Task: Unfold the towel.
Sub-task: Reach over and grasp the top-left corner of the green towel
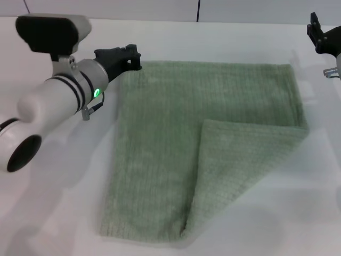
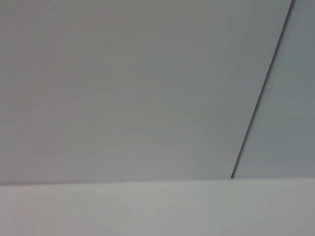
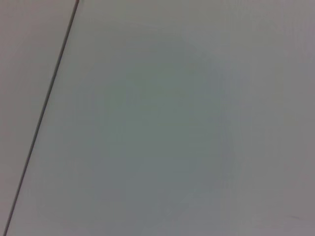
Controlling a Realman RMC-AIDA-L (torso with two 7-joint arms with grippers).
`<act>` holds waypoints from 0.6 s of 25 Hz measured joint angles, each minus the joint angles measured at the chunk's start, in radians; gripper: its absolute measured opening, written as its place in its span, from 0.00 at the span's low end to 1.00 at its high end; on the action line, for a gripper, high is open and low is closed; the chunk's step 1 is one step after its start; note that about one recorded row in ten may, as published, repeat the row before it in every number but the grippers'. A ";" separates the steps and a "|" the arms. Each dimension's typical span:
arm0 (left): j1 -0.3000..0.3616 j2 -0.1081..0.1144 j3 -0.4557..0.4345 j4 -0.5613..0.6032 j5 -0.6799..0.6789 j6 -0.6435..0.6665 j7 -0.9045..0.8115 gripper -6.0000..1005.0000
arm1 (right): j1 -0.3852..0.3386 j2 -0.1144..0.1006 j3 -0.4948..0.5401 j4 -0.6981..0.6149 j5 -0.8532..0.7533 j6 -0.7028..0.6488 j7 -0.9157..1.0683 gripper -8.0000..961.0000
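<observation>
The pale sage-green towel (image 1: 176, 133) lies flat on the white table (image 1: 53, 186) in the head view. Its near right corner is folded over toward the middle, making a triangular flap (image 1: 234, 165). My left gripper (image 1: 133, 60) is at the towel's far left corner, right at its edge. My right gripper (image 1: 318, 34) is at the far right edge of the view, above the table and apart from the towel's far right corner. The wrist views show only plain wall and table, no towel and no fingers.
A wall with a dark vertical seam (image 1: 198, 10) stands behind the table. White table surface surrounds the towel on all sides.
</observation>
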 joint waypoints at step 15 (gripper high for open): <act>-0.081 -0.009 -0.006 -0.061 -0.005 -0.346 0.074 0.00 | 0.003 -0.001 0.000 0.000 -0.001 0.002 0.000 0.75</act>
